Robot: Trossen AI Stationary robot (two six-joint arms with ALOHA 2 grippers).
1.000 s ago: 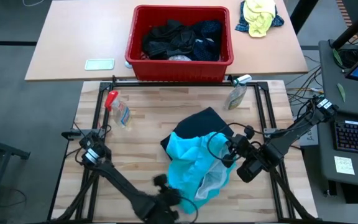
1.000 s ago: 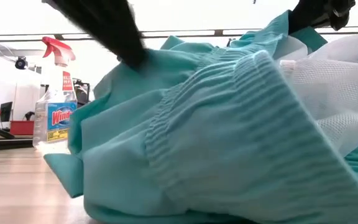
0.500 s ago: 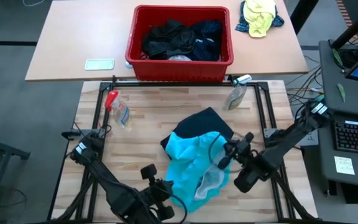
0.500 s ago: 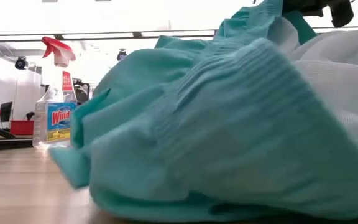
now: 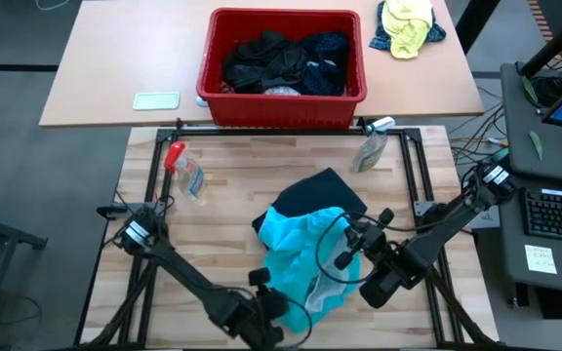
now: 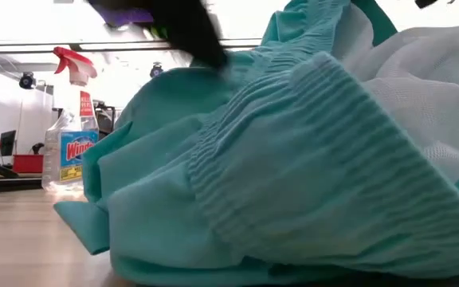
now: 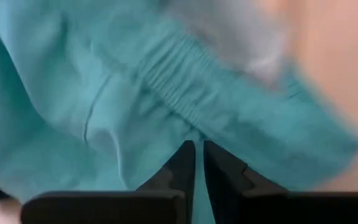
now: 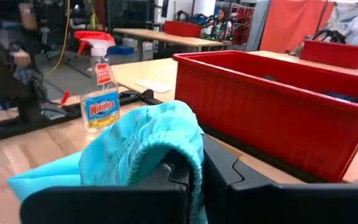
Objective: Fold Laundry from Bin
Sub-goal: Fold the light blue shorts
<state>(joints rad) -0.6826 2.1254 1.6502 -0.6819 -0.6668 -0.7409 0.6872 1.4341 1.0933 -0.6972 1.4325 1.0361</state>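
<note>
A: How far along is the folding?

B: Early, I'd judge. In the high view the bin [image 5: 281,54] sits at top centre on the far table, with dark laundry [image 5: 283,60] heaped in it. Only two garments are on the wooden table: a turquoise one [image 5: 301,255] crumpled at lower centre, lying partly over a dark one [image 5: 315,192].

A: Is either folded?

B: The dark one looks folded. The turquoise piece is bunched, its white mesh lining turned out, nothing flat or squared. The dark one pokes out above it, flat and squared.

A: What are the arms doing?

B: The right gripper [image 8: 194,174] has its jaws pressed together on a fold of the turquoise cloth; in its wrist view the fabric drapes over the fingertips, lifted off the table. In the high view it is right of centre, low in the frame.

A: And the left?

B: The left gripper [image 7: 199,163] is at the bottom centre of the high view, at the garment's near edge. Its jaws are almost together, a thin gap between them, tips against the cloth near the elastic waistband. I can't tell whether any fabric is pinched.

A: So what remains?

B: Spreading and folding this piece, then everything in the bin.
</note>
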